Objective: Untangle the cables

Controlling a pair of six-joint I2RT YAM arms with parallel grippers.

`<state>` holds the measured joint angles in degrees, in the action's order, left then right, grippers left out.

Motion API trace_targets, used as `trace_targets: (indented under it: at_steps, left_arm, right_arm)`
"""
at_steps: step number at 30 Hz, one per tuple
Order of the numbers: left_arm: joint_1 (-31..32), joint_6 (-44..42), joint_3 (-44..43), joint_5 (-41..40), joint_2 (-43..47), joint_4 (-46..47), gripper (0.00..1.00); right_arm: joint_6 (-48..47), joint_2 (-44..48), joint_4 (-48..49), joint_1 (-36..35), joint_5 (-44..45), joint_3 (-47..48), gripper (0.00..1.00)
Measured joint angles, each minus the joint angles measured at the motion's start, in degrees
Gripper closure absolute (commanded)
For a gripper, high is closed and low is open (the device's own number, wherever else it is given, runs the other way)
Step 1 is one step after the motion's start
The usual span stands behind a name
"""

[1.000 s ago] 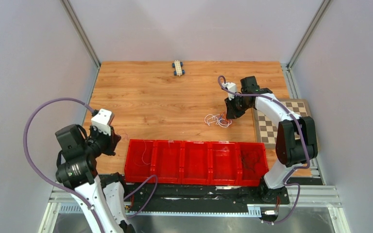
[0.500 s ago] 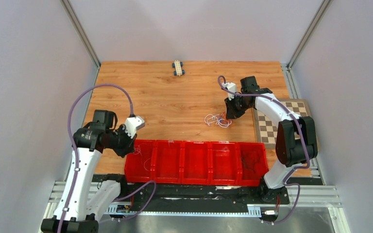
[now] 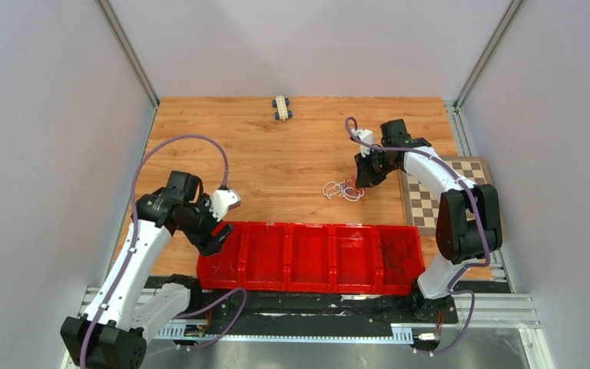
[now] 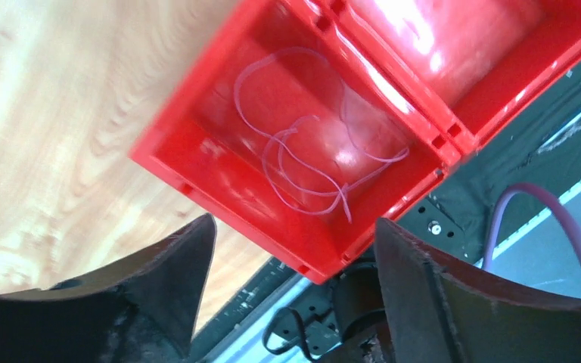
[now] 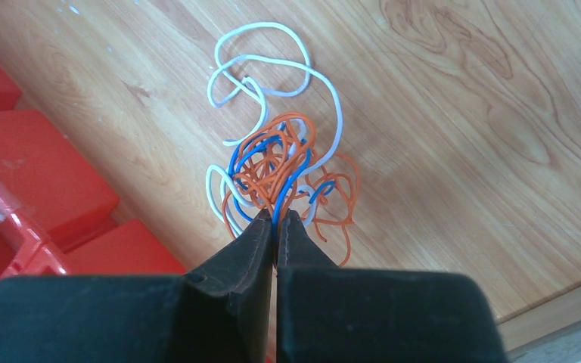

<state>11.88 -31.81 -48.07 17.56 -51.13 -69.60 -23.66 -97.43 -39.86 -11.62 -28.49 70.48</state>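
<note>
Top external: left gripper point(image 3: 217, 234) has swung in from the table edge to the red bin's point(image 3: 307, 225) leftmost compartment, jaws wide and empty. One pale wire point(image 4: 291, 134) lies inside, so sorting looks underway. Right gripper point(image 5: 276, 219) is clamped on a blue strand of the cables point(image 5: 280, 162), which sit knotted on the table point(image 3: 261, 154) near the bin.

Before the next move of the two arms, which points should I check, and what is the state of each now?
1. Right gripper shut on the cables: ok, a blue strand runs into the pinch.
2. Knot undone: not ok, orange, blue and white strands lie looped together on the table.
3. Left gripper open and empty: ok.
4. Left gripper over the red bin: ok; a pale wire lies in the compartment below it.
5. Grip firm enough for a pull: cannot tell.
</note>
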Motion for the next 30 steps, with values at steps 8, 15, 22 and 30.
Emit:
trace_targets:
  at_steps: [8, 15, 22, 30]
  left_arm:
    - [0.0, 3.7, -18.0, 6.1, -6.6, 6.5, 0.07]
    - [3.0, 15.6, -21.4, 21.6, -18.7, 22.1, 0.18]
    - [14.0, 27.6, -19.5, 27.4, -29.1, 38.7, 0.21]
    - [17.8, 33.5, -19.3, 27.0, -36.0, 49.3, 0.6]
  right_arm:
    - [2.6, 0.0, -0.4, -0.7, -8.6, 5.1, 1.0]
    - [6.4, 0.0, 0.7, -5.0, -15.4, 9.9, 1.0]
    - [9.5, 0.1, 1.6, -10.2, -18.6, 12.0, 1.0]
    - [12.7, 0.1, 2.4, -12.5, -19.4, 13.6, 1.0]
